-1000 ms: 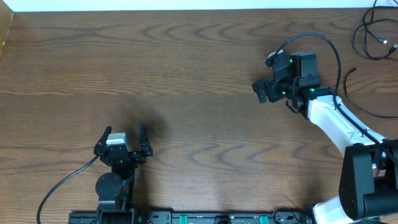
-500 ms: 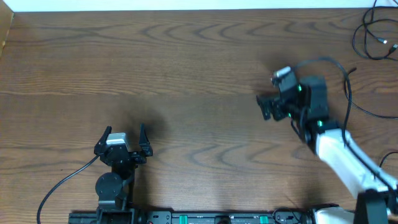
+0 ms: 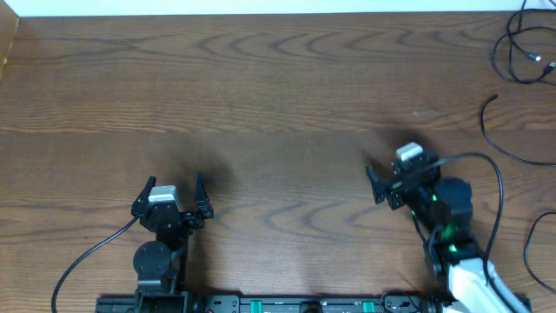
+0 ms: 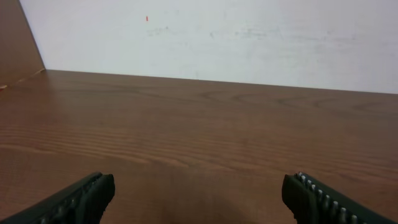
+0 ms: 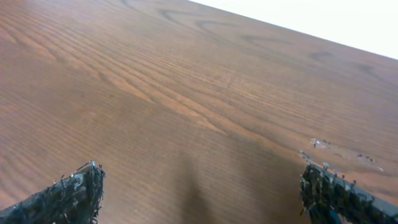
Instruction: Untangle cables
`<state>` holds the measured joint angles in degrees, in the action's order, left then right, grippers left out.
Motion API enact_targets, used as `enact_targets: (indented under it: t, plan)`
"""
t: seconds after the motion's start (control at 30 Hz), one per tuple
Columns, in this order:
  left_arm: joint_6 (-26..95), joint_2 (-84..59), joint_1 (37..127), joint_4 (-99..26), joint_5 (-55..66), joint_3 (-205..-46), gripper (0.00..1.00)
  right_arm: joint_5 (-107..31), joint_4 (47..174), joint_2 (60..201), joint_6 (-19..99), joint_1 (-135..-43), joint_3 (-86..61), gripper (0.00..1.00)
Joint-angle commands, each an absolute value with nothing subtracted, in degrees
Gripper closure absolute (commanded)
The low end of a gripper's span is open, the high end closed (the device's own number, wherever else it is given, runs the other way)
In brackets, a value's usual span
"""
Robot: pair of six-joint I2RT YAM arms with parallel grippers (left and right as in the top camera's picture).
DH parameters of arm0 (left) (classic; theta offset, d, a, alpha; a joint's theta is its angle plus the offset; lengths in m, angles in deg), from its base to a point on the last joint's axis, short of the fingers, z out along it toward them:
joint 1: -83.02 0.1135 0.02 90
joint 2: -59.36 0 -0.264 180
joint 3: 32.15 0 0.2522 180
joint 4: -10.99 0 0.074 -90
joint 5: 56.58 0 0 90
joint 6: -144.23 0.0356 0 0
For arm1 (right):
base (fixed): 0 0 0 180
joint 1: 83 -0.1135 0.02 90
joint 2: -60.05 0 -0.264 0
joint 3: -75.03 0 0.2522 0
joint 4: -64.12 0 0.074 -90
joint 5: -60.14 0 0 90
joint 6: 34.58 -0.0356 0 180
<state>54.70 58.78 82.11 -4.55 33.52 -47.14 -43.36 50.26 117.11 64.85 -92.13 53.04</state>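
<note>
— Cables (image 3: 484, 117): where?
— Black strands at table (image 3: 261, 87)'s far right edge; well apart from both grippers.
— Grippers?
— Left gripper (image 3: 174, 179) at table's near edge, fingers apart, empty; right gripper (image 3: 374, 184) same.

I work in what looks like a robotics lab. Ahead of my left tool (image 4: 199, 185), a broad brown wood-grain tabletop (image 4: 205, 118) runs to a plain white wall (image 4: 217, 37). Behind it and my right tool (image 5: 202, 179), a black mounting rail with green fittings (image 3: 304, 305) spans the tabletop's near edge.
</note>
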Motion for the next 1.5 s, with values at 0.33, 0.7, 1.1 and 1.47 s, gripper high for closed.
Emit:
enact_targets:
  t: [0.33, 0.7, 1.1, 1.47]
  plan:
    - [55.68, 59.13, 82.22, -6.98, 34.09, -46.14, 0.08, -43.49, 57.10, 94.99, 64.46, -91.67, 60.95, 0.01]
    - [55.68, 59.13, 82.22, -6.98, 34.09, -46.14, 0.08, -43.47, 73.06, 78.92, 64.46, -91.67, 60.95, 0.01]
    - [55.68, 59.13, 82.22, -6.98, 34.09, -46.14, 0.08, -42.88, 81.19, 64.21, 64.48, -91.65, 60.95, 0.01]
    - [55.68, 59.13, 82.22, -6.98, 34.09, -46.14, 0.08, -42.22, 81.30, 60.32, 64.46, -91.28, 60.95, 0.01]
